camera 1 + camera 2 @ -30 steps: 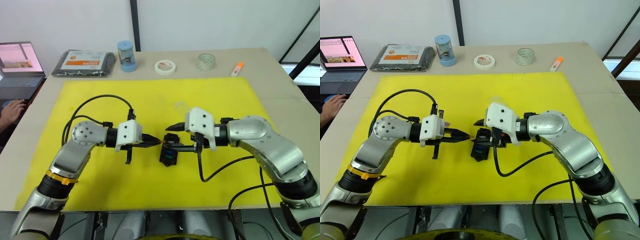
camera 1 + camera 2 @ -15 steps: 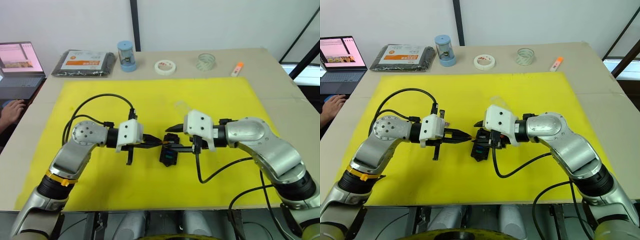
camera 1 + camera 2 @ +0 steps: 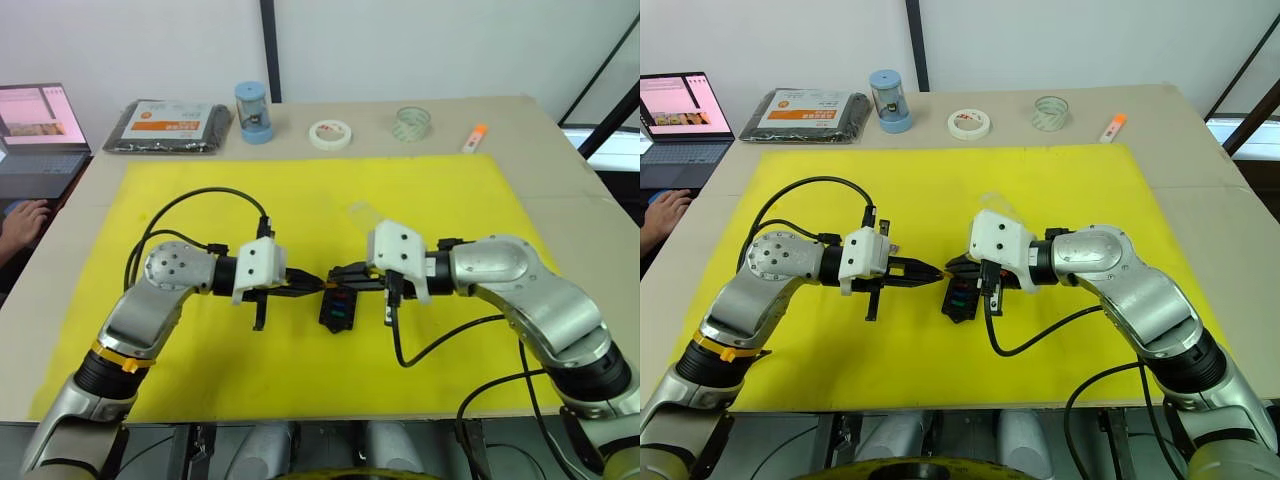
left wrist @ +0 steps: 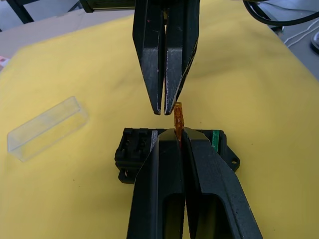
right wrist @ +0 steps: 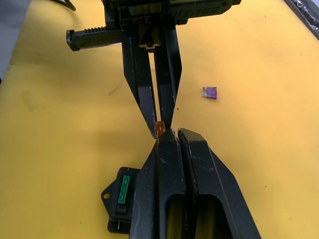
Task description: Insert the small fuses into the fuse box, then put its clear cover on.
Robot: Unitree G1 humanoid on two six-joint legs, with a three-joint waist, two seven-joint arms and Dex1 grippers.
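The black fuse box point(image 3: 338, 312) lies on the yellow mat point(image 3: 200, 360) at its middle, with several coloured small fuses in its slots, a green one point(image 5: 123, 188) among them. Just above the box's far end, my left gripper point(image 4: 179, 130) is shut on an amber fuse point(image 4: 178, 117). My right gripper point(image 5: 172, 133) faces it tip to tip, shut, its fingertips right beside the amber fuse. A purple fuse point(image 5: 210, 92) lies loose on the mat. The clear cover point(image 3: 362, 214) rests on the mat behind my right gripper.
Along the table's back edge stand a black packet with an orange label point(image 3: 165, 125), a blue jar point(image 3: 253, 112), a white tape roll point(image 3: 329, 133), a clear tape roll point(image 3: 412, 122) and an orange marker point(image 3: 474, 137). A laptop point(image 3: 35, 135) and a person's hand point(image 3: 25, 215) are at the far left.
My right gripper, open around the box before, has shut and brought its tips down to the amber fuse. My left gripper has edged slightly right with the fuse.
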